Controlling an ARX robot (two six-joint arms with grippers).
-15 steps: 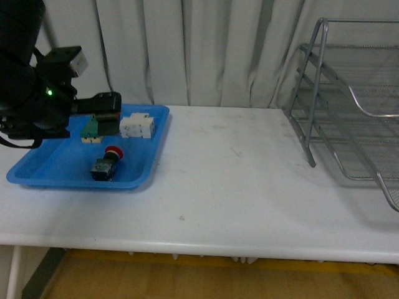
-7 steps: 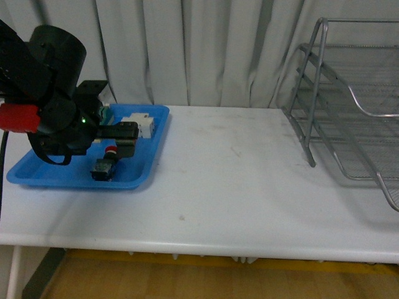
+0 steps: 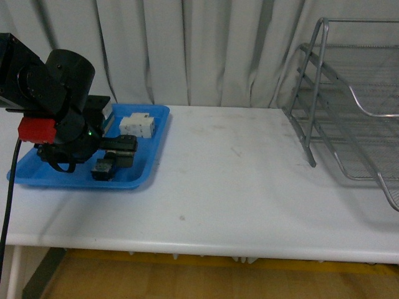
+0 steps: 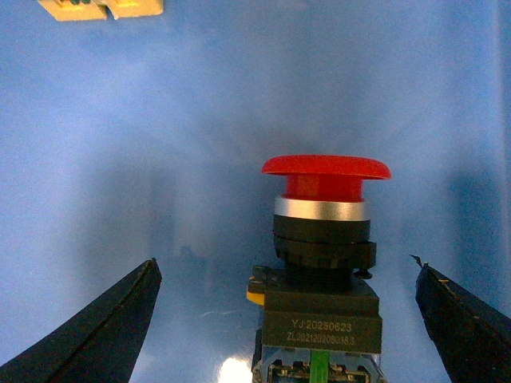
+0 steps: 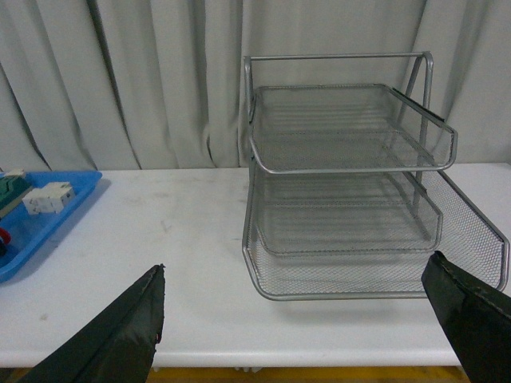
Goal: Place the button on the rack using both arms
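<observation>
The button lies on its side in the blue tray [image 3: 157, 134] at the table's left; only its black-and-blue body [image 3: 101, 170] shows under my left arm. In the left wrist view the button [image 4: 323, 271] shows its red cap pointing away, between the two fingers, which stand well apart from it on either side. My left gripper [image 3: 124, 151] [image 4: 286, 270] is open, low over the tray floor [image 4: 200, 120]. The silver wire rack [image 3: 349, 112] [image 5: 343, 159] stands at the table's right. My right gripper [image 5: 294, 267] is open and empty, facing the rack from a distance; it is out of the front view.
A white blocky component [image 3: 137, 124] [image 5: 48, 197] lies at the tray's far end. A cream-and-green block shows at the left wrist view's edge [image 4: 100, 6] and in the right wrist view [image 5: 9, 187]. White table between tray and rack; curtain behind.
My left arm has swung down and forward over the tray, bringing the open gripper from beside the white component down around the button. The button has not moved.
</observation>
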